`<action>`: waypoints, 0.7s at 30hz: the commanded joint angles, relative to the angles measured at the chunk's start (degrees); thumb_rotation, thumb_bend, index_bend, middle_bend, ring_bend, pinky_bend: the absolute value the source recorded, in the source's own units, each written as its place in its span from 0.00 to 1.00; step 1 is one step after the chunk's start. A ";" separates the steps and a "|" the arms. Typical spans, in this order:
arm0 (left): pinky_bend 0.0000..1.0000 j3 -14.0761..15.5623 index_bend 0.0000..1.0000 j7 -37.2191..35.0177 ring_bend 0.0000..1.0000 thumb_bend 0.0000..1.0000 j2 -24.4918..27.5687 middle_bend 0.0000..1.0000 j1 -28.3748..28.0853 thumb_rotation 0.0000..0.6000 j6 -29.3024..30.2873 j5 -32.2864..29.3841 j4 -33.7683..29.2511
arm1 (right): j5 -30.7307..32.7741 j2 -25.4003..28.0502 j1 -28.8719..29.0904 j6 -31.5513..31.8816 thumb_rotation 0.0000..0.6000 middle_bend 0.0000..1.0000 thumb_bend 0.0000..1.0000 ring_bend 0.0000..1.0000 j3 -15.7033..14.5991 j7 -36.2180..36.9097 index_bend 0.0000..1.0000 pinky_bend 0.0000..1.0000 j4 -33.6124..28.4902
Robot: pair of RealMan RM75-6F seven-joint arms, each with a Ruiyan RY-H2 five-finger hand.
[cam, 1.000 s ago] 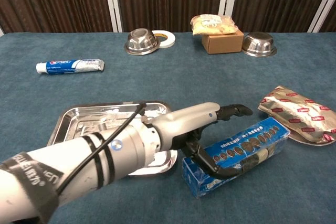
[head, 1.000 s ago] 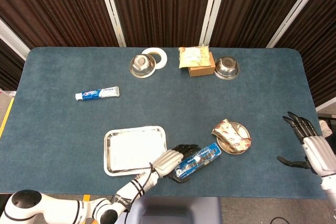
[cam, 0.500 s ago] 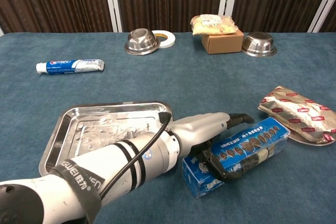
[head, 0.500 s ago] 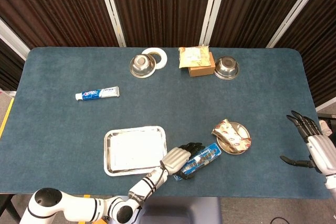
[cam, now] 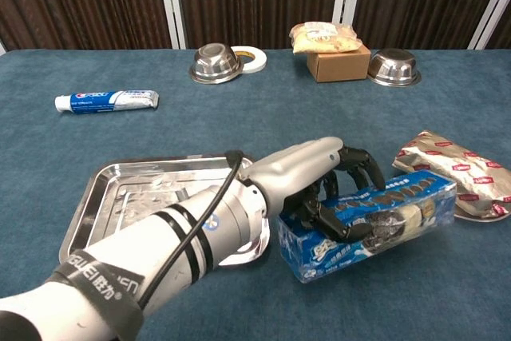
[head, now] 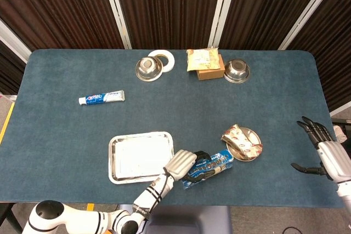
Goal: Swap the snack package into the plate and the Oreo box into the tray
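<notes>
The Oreo box (cam: 375,217) is gripped by the left robot hand (cam: 323,177), fingers curled over its top, just right of the steel tray (cam: 100,189) on the bench (head: 181,102). The snack package (cam: 455,172) is laid across the plate (head: 251,145) — touching it. The right robot hand (head: 323,152) is held spread and empty at the bench edge.

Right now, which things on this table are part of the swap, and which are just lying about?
In the job: Oreo box, gripped by the left hand; tray; snack package on the plate.

Lying about: toothpaste, two steel bowls, tape roll, cardboard box with a bag on top.
</notes>
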 commanded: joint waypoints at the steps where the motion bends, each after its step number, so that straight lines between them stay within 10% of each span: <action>1: 1.00 0.37 0.68 -2.23 0.78 0.54 4.43 0.67 1.02 1.00 1.22 4.03 -3.83 | -0.18 0.03 0.00 -0.29 1.00 0.00 0.18 0.00 0.00 -0.45 0.00 0.00 -0.31; 11: 1.00 7.61 0.68 -15.09 0.78 0.53 25.93 0.67 5.99 1.00 2.61 16.51 -6.36 | -2.08 0.56 -0.79 0.46 1.00 0.00 0.18 0.00 -0.50 -1.65 0.00 0.00 -1.50; 19: 1.00 12.77 0.66 -28.85 0.77 0.51 28.80 0.64 10.99 1.00 10.86 23.91 2.07 | -1.99 -0.10 -0.57 -1.18 1.00 0.00 0.18 0.00 -0.61 -4.83 0.00 0.00 -2.48; 21: 0.94 13.80 0.52 -30.31 0.66 0.45 28.57 0.53 11.97 1.00 11.44 24.17 4.26 | -1.96 -0.25 -0.50 -1.58 1.00 0.00 0.18 0.00 -0.63 -5.61 0.00 0.00 -2.75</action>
